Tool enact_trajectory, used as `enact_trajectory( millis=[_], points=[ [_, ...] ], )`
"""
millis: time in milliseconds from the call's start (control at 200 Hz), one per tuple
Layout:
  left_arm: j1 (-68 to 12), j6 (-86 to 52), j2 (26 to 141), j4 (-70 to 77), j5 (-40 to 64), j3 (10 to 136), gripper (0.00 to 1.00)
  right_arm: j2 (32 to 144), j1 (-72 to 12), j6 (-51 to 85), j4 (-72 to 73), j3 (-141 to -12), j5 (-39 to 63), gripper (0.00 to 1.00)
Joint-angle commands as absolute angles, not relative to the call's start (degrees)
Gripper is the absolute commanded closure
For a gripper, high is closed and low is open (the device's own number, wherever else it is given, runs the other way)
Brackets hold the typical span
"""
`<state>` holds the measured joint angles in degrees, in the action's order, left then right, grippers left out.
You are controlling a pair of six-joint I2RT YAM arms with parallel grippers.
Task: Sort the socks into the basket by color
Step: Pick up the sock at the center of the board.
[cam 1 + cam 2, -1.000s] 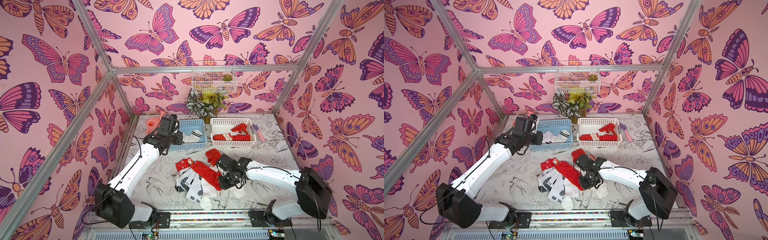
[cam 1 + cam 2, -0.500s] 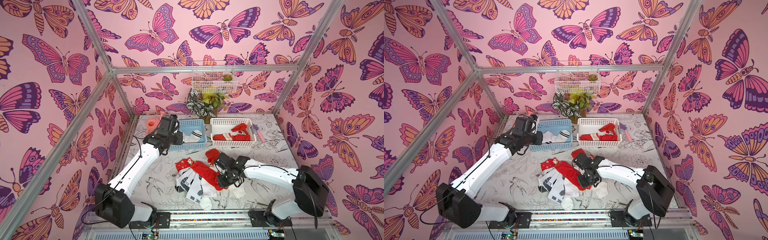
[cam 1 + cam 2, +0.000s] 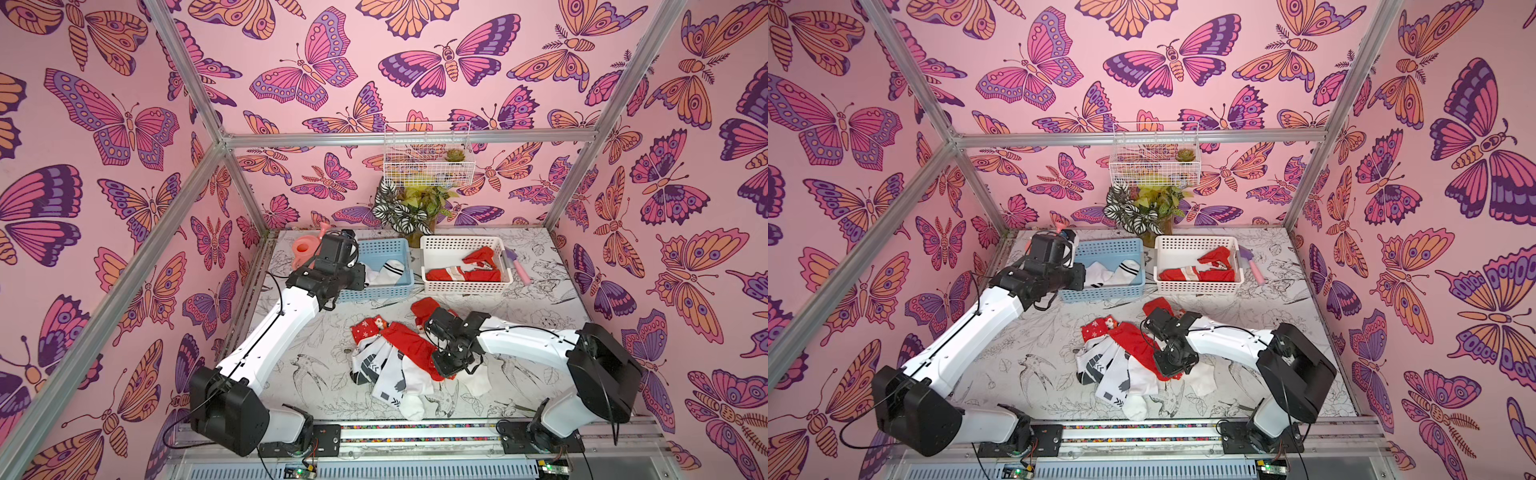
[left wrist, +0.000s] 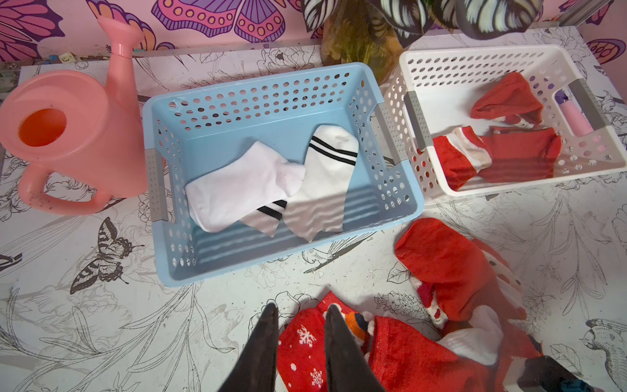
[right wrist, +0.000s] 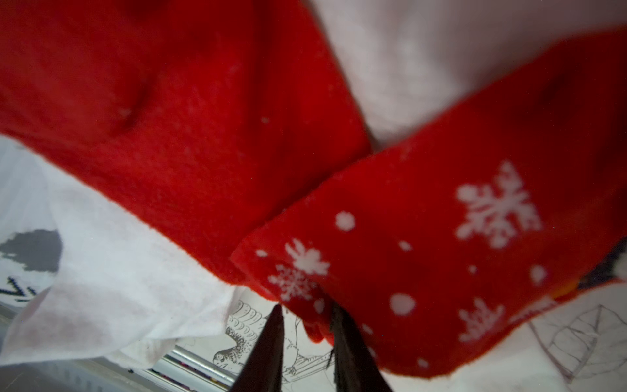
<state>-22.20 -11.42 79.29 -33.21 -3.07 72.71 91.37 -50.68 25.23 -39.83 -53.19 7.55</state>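
Note:
A pile of socks (image 3: pixel 395 361) lies mid-table: a plain red sock (image 3: pixel 409 345), a red snowflake sock (image 4: pixel 302 346) and white socks with black marks (image 3: pixel 374 368). Another red sock (image 3: pixel 424 309) lies nearer the baskets. The blue basket (image 3: pixel 384 249) holds white striped socks (image 4: pixel 271 183); the white basket (image 3: pixel 461 243) holds red socks (image 4: pixel 509 156). My left gripper (image 4: pixel 300 307) hovers by the blue basket's near edge, open and empty. My right gripper (image 5: pixel 305 309) is low at the pile's right side, jaws apart, with a fold of a red snowflake sock (image 5: pixel 441 254) against one fingertip.
A pink watering can (image 3: pixel 305 249) stands left of the blue basket. A potted plant (image 3: pixel 409 208) is behind the baskets, under a wire wall basket (image 3: pixel 428 158). A pink and purple tool (image 3: pixel 517 268) lies right of the white basket. A white sock (image 3: pixel 478 380) lies by the right arm.
My right gripper has shifted a little to the left into the pile's edge and its jaws have narrowed. The left arm has not moved.

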Motion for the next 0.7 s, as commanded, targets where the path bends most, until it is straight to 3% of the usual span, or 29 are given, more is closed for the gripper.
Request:
enact_trajectory(
  millis=[0, 376, 697],
  points=[
    [-22.5, -10.8, 78.9, -34.3, -4.4, 71.7, 0.73, 92.7, -50.9, 24.4, -39.7, -54.3, 7.6, 0.74],
    [-22.5, -11.0, 78.8, -34.3, -4.5, 71.6, 0.73, 94.9, -50.7, 24.1, -38.5, -54.4, 8.3, 0.78],
    [-22.5, -10.9, 78.7, -34.3, -4.6, 71.5, 0.72, 93.2, -50.6, 23.6, -40.3, -55.1, 8.1, 0.94]
  ],
)
